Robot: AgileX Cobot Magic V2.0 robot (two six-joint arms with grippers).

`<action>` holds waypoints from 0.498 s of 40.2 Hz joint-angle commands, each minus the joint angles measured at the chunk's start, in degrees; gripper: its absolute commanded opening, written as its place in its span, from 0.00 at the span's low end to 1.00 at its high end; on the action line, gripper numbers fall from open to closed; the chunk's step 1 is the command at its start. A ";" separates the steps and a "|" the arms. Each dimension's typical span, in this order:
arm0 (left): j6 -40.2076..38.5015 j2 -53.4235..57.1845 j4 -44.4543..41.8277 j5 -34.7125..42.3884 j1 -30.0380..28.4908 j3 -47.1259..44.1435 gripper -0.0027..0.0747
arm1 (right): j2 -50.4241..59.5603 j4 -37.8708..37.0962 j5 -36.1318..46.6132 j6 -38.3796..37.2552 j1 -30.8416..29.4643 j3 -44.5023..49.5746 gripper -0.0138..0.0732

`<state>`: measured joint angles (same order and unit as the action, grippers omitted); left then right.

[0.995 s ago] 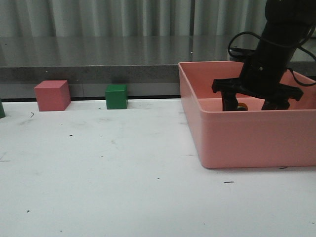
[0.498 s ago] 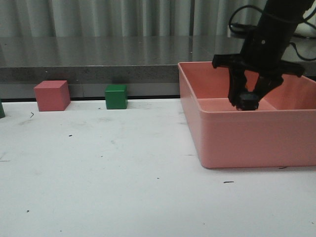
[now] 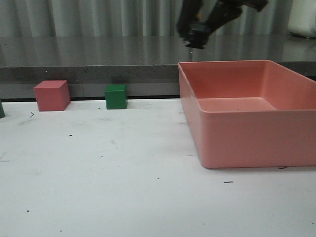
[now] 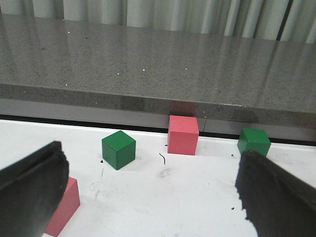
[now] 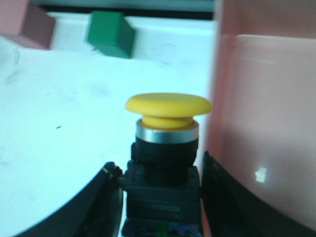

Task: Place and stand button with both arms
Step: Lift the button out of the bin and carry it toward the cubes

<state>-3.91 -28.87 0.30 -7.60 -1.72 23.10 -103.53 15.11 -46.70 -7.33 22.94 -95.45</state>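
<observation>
High above the pink bin's (image 3: 232, 138) near-left corner, the right tool (image 3: 197, 34) pinches the button (image 5: 165, 148) by its black body, while the left tool (image 4: 148, 197), spread wide, waits over the tabletop (image 3: 108, 168) beyond.

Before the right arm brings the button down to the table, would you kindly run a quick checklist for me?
1. Button held between the right gripper's fingers: ok.
2. Button lifted clear of the pink bin: ok.
3. Cap pointing away from the fingers, not skewed: ok.
4. Left gripper open, holding nothing: ok.
5. Bare table beside the bin, away from the pink cube and green cube: ok.
6. Grip firmness: cannot tell.
</observation>
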 commanded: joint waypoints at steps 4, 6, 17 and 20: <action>-0.35 -0.52 0.27 4.91 -0.13 2.15 0.89 | -0.88 5.91 5.89 2.10 10.01 -3.72 0.45; -0.35 -0.52 0.27 4.91 -0.13 2.15 0.89 | -3.04 5.91 6.12 2.04 12.58 -5.28 0.45; -0.35 -0.52 0.27 4.91 -0.13 2.15 0.89 | -14.53 -0.15 3.08 -9.43 17.06 -13.42 0.45; -0.35 -0.52 0.27 4.91 -0.13 2.15 0.89 | -15.97 -7.94 2.08 -17.00 17.06 -13.42 0.45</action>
<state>-3.91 -28.87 0.30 -7.60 -1.72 23.10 -121.83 13.73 -45.85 -16.96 40.51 -106.65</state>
